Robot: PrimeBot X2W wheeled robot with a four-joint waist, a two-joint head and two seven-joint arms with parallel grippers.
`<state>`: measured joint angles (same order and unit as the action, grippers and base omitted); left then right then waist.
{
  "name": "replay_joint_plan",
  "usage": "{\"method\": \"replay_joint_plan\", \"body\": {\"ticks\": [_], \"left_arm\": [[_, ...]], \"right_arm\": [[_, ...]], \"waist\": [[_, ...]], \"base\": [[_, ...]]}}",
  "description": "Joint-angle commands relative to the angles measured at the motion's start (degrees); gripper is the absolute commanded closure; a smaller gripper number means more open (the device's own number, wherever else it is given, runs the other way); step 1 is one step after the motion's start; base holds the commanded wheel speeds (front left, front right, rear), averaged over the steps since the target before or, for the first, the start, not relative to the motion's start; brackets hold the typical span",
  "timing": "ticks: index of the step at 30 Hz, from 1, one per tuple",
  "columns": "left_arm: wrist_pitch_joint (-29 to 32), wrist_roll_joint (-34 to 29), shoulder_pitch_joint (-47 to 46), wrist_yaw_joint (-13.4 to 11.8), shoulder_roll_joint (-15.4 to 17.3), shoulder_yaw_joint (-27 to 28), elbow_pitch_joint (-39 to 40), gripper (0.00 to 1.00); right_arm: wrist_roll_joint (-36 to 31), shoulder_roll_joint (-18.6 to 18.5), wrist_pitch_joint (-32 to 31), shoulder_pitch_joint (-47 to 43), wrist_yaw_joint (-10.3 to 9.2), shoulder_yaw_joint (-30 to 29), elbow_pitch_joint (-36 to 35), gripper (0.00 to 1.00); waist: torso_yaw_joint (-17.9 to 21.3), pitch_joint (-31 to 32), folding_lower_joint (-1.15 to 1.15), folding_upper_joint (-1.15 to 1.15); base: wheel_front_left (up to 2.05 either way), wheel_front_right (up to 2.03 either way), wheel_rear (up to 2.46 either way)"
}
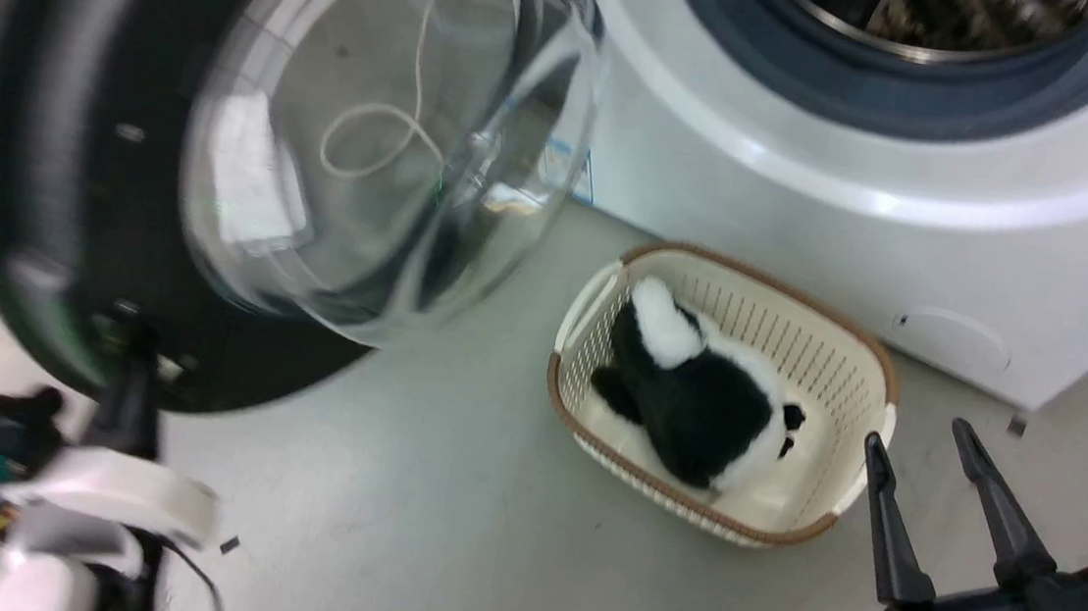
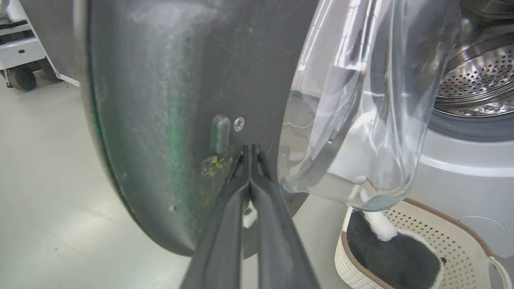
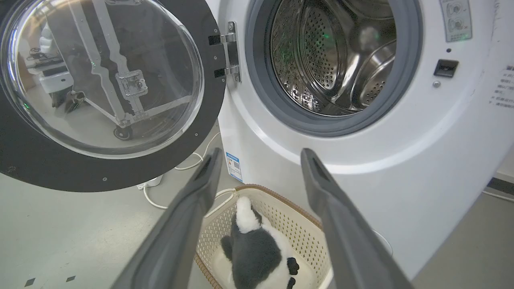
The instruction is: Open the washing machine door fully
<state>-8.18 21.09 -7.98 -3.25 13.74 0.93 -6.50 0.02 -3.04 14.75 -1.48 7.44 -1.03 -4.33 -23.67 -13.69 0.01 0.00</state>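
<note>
Washing machine door (image 1: 51, 203) stands swung out on its hinge (image 3: 229, 54), clear of the drum (image 3: 333, 60); from the right wrist view its inner face and bulging glass window face the room, well away from the grey rubber ring (image 3: 281, 116). Door lies to the left of the opening in the head view, above bare floor; its edge is smeared there, so the exact angle is hard to read; looks wide, whether fully at its stop I cannot tell.

Basket (image 1: 753, 277) with a black-and-white plush toy (image 1: 693, 397) sits on the floor just before the machine, below the opening; the door's swing passes beside it, not over it.

Left gripper (image 2: 249, 150): fingers together, nothing between them; tips pressed against the black inner ring of the door, just beside a small peg (image 2: 219, 134) and a screw (image 2: 239, 124). Judgement: closed fingers make one stiff prod for pushing the door outward, hence contact low on the ring, far from the hinge, where a push turns it most easily.

Right gripper (image 1: 917, 432): fingers spread wide, empty, touching nothing; it hangs over the floor near the basket's right corner, out of the door's path, probably held back as spare.
</note>
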Motion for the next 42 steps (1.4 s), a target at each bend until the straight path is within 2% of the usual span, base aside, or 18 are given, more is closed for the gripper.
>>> {"method": "replay_joint_plan", "body": {"ticks": [1, 9, 10, 13, 17, 22, 26, 30, 34, 42], "left_arm": [[0.3, 1.0, -2.2, 0.4, 1.6, 1.7, -1.5, 1.00], [0.8, 5.9, -10.5, 3.2, 8.7, 8.1, -11.4, 1.00], [0.6, 6.5, -13.8, 4.2, 11.5, 9.3, -15.9, 1.00], [-0.3, 6.4, -16.9, 5.1, 13.9, 9.8, -20.5, 1.00], [-2.3, 6.2, -19.6, 6.1, 15.8, 9.8, -25.9, 1.00], [-4.7, 5.3, -19.9, 6.8, 15.8, 9.2, -28.1, 1.00], [-6.6, 2.7, -16.7, 7.4, 12.3, 7.1, -23.0, 1.00], [-6.8, 0.9, -11.9, 7.5, 7.9, 5.9, -14.3, 1.00], [-6.8, -1.4, -5.5, 6.6, 1.9, 3.3, -5.1, 1.00], [-6.8, -6.1, 5.2, 5.2, -4.7, -0.2, 4.8, 1.00]], "right_arm": [[-0.9, 0.2, 0.2, 1.1, 0.05, 0.0, -0.5, 0.00], [-2.9, 0.2, 0.2, 2.6, 0.05, -1.2, -1.4, 0.00], [-3.1, 0.2, 0.2, 2.6, 0.05, -1.3, -1.5, 0.00], [-3.3, 0.2, 0.2, 2.6, 0.05, -1.3, -1.6, 0.00], [-3.0, 0.2, 0.2, 2.8, 0.05, -1.4, -1.2, 0.00], [-2.0, 0.2, 0.2, 2.8, 0.05, -2.0, -0.8, 0.00], [-0.4, 0.2, 0.2, 2.5, 0.05, -3.8, -0.2, 0.00], [0.8, 0.2, 0.2, 2.2, 0.05, -5.1, 0.0, 0.00], [2.3, 0.2, 0.2, 1.4, 0.05, -6.7, -0.2, 0.00], [4.0, 0.2, 0.2, -1.3, 0.05, -7.4, 0.2, 0.00]], "waist": [[0.5, -2.9, -0.01, 0.00], [2.6, -7.2, -0.01, 0.00], [3.2, -7.7, -0.01, 0.00], [3.7, -8.0, -0.01, 0.00], [4.5, -7.3, -0.01, 0.00], [5.1, -5.3, -0.01, 0.00], [6.4, -0.7, -0.01, 0.00], [8.2, 2.9, -0.01, 0.00], [10.5, 6.1, -0.01, 0.00], [15.6, 10.5, -0.01, 0.00]], "base": [[0.00, 0.00, 0.00], [0.00, 0.00, 0.00], [0.00, 0.00, 0.00], [0.00, 0.00, 0.00], [0.00, 0.00, 0.00], [0.00, 0.00, 0.00], [0.00, 0.00, 0.00], [0.00, 0.00, 0.00], [0.00, 0.00, 0.00], [0.00, 0.00, 0.00]]}}
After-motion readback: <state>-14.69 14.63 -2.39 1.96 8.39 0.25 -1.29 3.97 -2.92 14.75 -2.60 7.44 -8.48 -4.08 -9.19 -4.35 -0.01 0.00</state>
